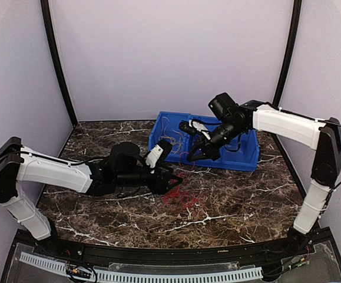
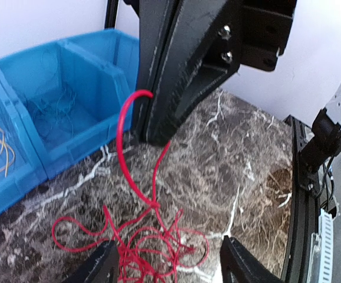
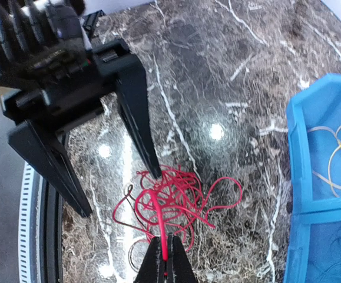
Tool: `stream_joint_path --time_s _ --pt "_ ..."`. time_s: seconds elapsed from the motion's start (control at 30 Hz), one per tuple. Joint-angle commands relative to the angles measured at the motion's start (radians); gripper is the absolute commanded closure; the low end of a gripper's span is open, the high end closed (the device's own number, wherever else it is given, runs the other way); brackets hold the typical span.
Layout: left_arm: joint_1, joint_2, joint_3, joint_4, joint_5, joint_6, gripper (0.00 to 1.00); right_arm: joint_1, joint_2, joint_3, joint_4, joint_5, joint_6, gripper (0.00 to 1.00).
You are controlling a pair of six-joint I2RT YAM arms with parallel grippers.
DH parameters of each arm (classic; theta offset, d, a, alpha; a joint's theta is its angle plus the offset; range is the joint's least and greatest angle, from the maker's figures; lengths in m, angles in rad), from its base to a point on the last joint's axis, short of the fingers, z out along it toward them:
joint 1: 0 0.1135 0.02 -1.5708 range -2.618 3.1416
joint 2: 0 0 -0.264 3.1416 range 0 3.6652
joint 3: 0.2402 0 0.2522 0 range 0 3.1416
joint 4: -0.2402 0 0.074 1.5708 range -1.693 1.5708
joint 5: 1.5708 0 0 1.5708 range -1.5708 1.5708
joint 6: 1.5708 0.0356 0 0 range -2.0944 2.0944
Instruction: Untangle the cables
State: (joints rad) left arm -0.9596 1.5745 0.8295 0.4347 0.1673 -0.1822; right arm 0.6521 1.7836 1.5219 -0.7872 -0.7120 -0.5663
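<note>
**One red strand pinched, the knot lying on the worktop**

The red tangle (image 3: 170,203) lies on the dark marble worktop (image 1: 235,200), just in front of the blue bin (image 1: 229,160). The right hand (image 3: 165,253) has its fingers pressed together on one red strand (image 2: 119,138), which rises from the heap in a curved loop to the fingertips. The left hand (image 2: 167,262) is partly open, well above the heap, and grips nothing. Inside the bin, a few yellow wires (image 3: 335,156) lie in one compartment and thin blue wires (image 2: 58,106) in the next. Neither hand touches them.

The wire looks very thin and almost weightless. It is springy enough to hold a loop, yet bends softly. A pull on the single strand would therefore probably drag the whole heap along rather than draw the strand free. The bulk likely needs pinning by the open hand, taken across its densest part near the worktop. The smooth sheath may slip between the pads, so a firm grip close to where the strand leaves the knot seems best. A slow, steady draw is probably safer, since a sharp tug would likely cinch the crossings tighter.
</note>
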Motion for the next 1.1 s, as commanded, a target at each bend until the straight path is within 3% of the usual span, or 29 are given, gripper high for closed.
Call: stream_joint_path --time_s 0.0,0.1,0.23,0.37,0.53,0.8,0.93,1.07 --pt "-0.002 0.045 0.008 0.326 -0.016 0.0 0.39 0.036 -0.038 0.058 -0.078 -0.068 0.003 1.0" --pt "-0.002 0.128 0.032 0.421 -0.023 -0.033 0.46 0.04 -0.045 0.112 -0.135 -0.113 -0.035 1.0" --pt "-0.002 0.27 0.067 0.447 -0.047 -0.018 0.67 0.039 -0.087 0.246 -0.21 -0.182 -0.094 1.0" --pt "-0.001 0.327 0.027 0.521 -0.089 -0.023 0.76 0.037 -0.149 0.347 -0.218 -0.213 -0.102 1.0" --pt "-0.001 0.339 0.008 0.502 -0.097 -0.041 0.82 -0.012 -0.199 0.483 -0.226 -0.317 -0.078 1.0" --pt "-0.002 0.316 -0.073 0.445 -0.151 -0.053 0.86 -0.203 -0.199 0.683 -0.216 -0.498 -0.018 1.0" --pt "-0.001 0.31 -0.105 0.433 -0.189 -0.066 0.86 -0.273 -0.195 0.727 -0.192 -0.465 -0.004 1.0" --pt "-0.001 0.285 -0.111 0.429 -0.185 -0.073 0.85 -0.3 -0.197 0.671 -0.16 -0.407 0.008 1.0"
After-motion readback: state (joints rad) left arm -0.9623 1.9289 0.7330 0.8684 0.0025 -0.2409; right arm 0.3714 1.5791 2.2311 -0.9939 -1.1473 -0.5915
